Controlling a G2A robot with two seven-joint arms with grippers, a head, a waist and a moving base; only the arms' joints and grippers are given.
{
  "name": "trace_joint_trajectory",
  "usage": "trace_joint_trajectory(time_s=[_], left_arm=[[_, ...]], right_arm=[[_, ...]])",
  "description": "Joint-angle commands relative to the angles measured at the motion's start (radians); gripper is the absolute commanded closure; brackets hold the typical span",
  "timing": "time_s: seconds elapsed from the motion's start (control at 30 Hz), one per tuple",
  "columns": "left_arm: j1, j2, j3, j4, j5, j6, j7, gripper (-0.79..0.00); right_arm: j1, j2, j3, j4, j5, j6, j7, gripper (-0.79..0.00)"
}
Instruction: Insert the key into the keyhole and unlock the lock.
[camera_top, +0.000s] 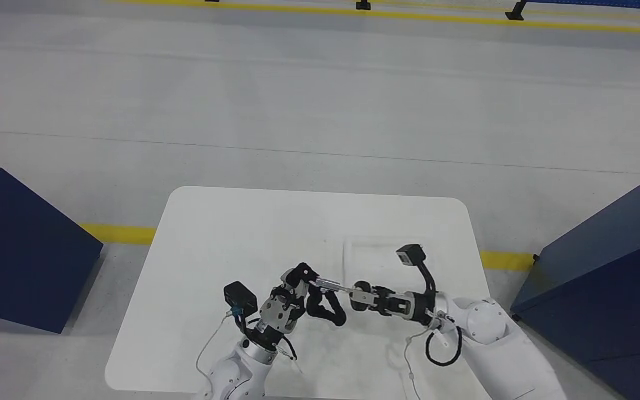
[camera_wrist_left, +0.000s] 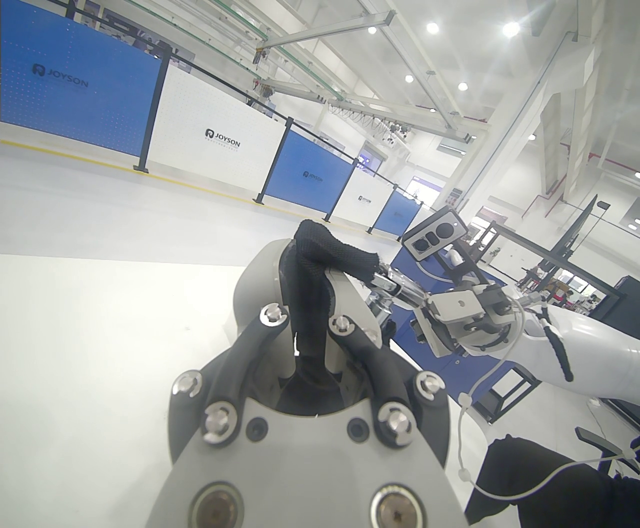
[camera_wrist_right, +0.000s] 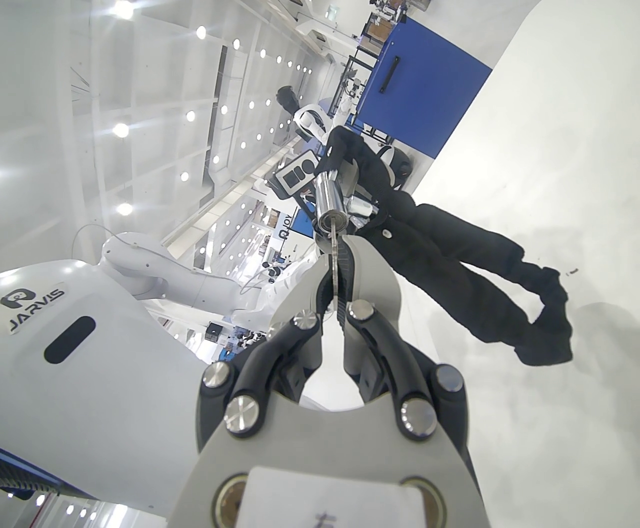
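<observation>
A chrome lock cylinder (camera_wrist_right: 330, 197) with a black fabric-covered cable loop (camera_wrist_right: 450, 260) is held above the white table (camera_top: 200, 260), near its middle. My left gripper (camera_wrist_left: 312, 280) is shut on the black cable (camera_wrist_left: 320, 260) just behind the cylinder (camera_wrist_left: 395, 286). My right gripper (camera_wrist_right: 334, 252) is shut on a thin metal key (camera_wrist_right: 333, 265), whose tip sits in the keyhole at the cylinder's end face. In the top view the left gripper (camera_top: 292, 290) and right gripper (camera_top: 352, 293) face each other with the lock (camera_top: 325, 288) between them. The cable loop (camera_top: 328, 308) hangs below.
Dark blue cabinets stand off the table on the left (camera_top: 40, 260) and right (camera_top: 590, 280). A faint rectangular outline (camera_top: 375, 250) marks the table just behind the grippers. The open tabletop stretches away to the back and left.
</observation>
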Motion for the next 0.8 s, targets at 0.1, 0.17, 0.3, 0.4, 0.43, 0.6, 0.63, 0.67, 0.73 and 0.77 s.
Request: trace_joint_trajectory(time_s=[0.1,0.17,0.3,0.4,0.43,0.6,0.63,0.67,0.73,0.77], left_arm=[[0.0,0.0,0.0,0.0,0.0,0.0,0.0,0.0],[0.0,0.0,0.0,0.0,0.0,0.0,0.0,0.0],[0.0,0.0,0.0,0.0,0.0,0.0,0.0,0.0],[0.0,0.0,0.0,0.0,0.0,0.0,0.0,0.0],[0.0,0.0,0.0,0.0,0.0,0.0,0.0,0.0],[0.0,0.0,0.0,0.0,0.0,0.0,0.0,0.0],[0.0,0.0,0.0,0.0,0.0,0.0,0.0,0.0],[0.0,0.0,0.0,0.0,0.0,0.0,0.0,0.0],[0.0,0.0,0.0,0.0,0.0,0.0,0.0,0.0],[0.0,0.0,0.0,0.0,0.0,0.0,0.0,0.0]], right_arm=[[0.004,-0.002,-0.004,-0.002,-0.005,0.004,-0.003,0.0],[0.006,-0.003,-0.005,-0.003,-0.004,0.004,-0.004,0.0],[0.008,-0.004,-0.007,-0.007,-0.002,0.011,-0.01,0.0],[0.006,-0.005,-0.007,-0.012,-0.006,0.02,-0.013,0.0],[0.006,-0.005,-0.007,-0.013,-0.007,0.022,-0.016,0.0],[0.007,-0.007,-0.011,-0.013,-0.015,0.037,-0.024,0.0],[0.008,-0.007,-0.013,-0.013,-0.016,0.04,-0.025,0.0],[0.01,-0.008,-0.015,-0.012,-0.018,0.042,-0.026,0.0],[0.012,-0.009,-0.018,-0.013,-0.02,0.043,-0.027,0.0],[0.014,-0.01,-0.019,-0.014,-0.02,0.042,-0.028,0.0]])
